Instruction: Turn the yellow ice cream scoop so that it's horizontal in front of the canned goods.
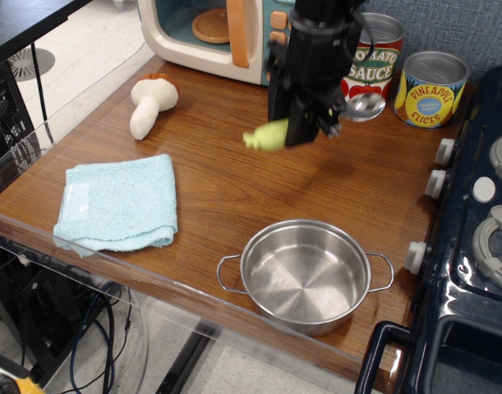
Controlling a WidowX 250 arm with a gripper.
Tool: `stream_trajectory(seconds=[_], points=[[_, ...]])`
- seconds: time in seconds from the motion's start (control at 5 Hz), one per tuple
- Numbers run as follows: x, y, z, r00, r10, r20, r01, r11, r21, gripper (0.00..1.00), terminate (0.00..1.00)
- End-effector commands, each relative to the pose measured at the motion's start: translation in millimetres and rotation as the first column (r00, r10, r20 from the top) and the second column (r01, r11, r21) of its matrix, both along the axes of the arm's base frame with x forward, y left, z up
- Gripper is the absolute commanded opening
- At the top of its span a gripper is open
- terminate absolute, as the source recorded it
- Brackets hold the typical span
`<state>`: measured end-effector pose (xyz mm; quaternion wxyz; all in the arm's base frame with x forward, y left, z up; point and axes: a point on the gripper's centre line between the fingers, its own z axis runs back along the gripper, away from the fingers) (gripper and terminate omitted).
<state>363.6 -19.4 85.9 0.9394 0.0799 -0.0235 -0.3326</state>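
My gripper (298,123) is shut on the yellow ice cream scoop and holds it just above the wooden counter. The scoop's pale yellow-green handle (267,136) sticks out to the left of the fingers. Its shiny silver bowl (364,105) shows to the right, in front of the red-green "Tomato Sauce" can (375,51). The scoop lies nearly level, left to right. The yellow-blue "Pineapple Slices" can (432,88) stands to the right of the first can, at the back by the wall.
A steel pot (305,272) stands near the front edge. A folded light blue cloth (119,202) lies at the left. A beige toy mushroom (150,102) lies at the back left. A toy microwave (226,33) stands at the back. A dark toy stove (479,222) fills the right side.
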Motion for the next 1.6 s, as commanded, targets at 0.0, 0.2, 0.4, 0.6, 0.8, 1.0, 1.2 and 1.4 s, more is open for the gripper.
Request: stream_trajectory(seconds=[0.0,0.2,0.4,0.6,0.8,1.0,1.2,1.4], points=[[18.2,-10.9,17.0,0.887,-0.457,0.061,0.452,0.889,0.074,0.00,0.00],[26.7,-6.4,11.1,0.790,-0.611,0.046,0.603,0.788,0.120,0.00,0.00],[42.4,-0.7,0.9,0.738,-0.674,0.021,0.665,0.733,0.140,0.00,0.00],[61.0,8.9,-9.6,0.733,-0.680,0.005,0.674,0.727,0.135,0.00,0.00],[78.2,17.6,-16.5,0.732,-0.681,0.020,0.676,0.729,0.111,0.00,0.00],[88.7,15.4,-28.2,0.721,-0.693,-0.015,0.690,0.715,0.111,0.00,0.00],[87.9,12.4,-41.5,0.707,-0.707,-0.021,0.705,0.703,0.088,0.00,0.00],[87.0,7.3,-46.3,0.695,-0.717,-0.047,0.718,0.691,0.078,0.00,0.00]])
